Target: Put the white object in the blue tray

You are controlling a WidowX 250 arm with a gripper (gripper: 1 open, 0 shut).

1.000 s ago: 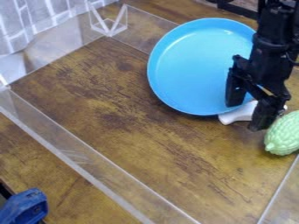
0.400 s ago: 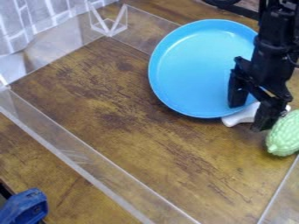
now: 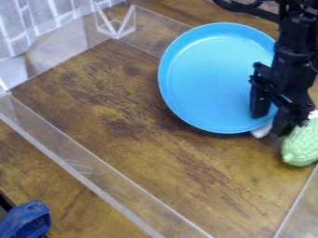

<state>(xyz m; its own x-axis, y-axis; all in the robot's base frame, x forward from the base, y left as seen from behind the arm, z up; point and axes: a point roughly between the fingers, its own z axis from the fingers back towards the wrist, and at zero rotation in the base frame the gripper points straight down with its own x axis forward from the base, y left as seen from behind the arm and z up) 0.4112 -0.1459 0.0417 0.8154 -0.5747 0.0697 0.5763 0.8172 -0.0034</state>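
1 end effector (image 3: pixel 276 113) hovers over 1 white object (image 3: pixel 262 129) beside the blue tray (image 3: pixel 214 74)

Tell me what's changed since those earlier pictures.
The jaws have drawn closer together around the white piece, which has shifted slightly right in the picture and now shows less beside them. Whether they grip it yet, I can't tell. The blue tray has edged slightly right too. The green toy and the blue thing in the bottom left corner look about as they were.
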